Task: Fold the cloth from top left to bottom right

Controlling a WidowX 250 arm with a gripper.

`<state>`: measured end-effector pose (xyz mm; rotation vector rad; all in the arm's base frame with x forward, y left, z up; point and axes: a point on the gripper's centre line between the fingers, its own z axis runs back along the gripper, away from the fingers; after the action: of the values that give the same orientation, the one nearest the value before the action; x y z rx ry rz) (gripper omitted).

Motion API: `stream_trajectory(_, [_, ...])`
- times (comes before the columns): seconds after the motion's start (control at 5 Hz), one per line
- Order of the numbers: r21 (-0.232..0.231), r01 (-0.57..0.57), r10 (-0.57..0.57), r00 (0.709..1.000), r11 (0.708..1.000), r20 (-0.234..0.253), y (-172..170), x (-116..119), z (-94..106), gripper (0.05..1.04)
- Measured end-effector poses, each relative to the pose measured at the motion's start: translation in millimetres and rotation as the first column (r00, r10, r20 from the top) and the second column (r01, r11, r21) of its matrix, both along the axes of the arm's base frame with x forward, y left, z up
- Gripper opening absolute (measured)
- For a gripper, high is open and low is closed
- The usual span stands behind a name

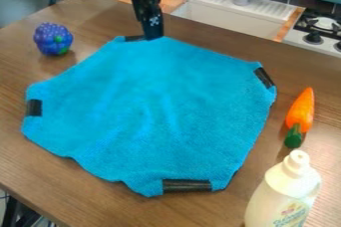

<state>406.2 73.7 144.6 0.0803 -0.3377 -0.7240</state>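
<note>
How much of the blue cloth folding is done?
Not much: the cloth looks spread out, with no big fold across it. The gripper is at its top edge, by a black patch, but I can't tell if it has hold. The whole fold toward bottom right seems left.

A: Cloth (pixel 153 106): state and location?
B: Unfolded — spread across the brown wooden table (pixel 33 166), surface slightly creased.
A: Appearance?
B: Bright blue, irregular in outline (one black strip (pixel 186 185) at each of four corners).
</note>
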Motion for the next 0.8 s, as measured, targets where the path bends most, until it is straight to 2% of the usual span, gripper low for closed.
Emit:
stream_trajectory(0.2, [0.011, -0.032, 0.032, 0.999, 0.999, -0.005, 6, 9, -12.7, 1.001])
stream_trajectory(0.8, [0.042, -0.108, 0.109, 0.994, 0.993, -0.014, 26, 45, -20.1, 1.001])
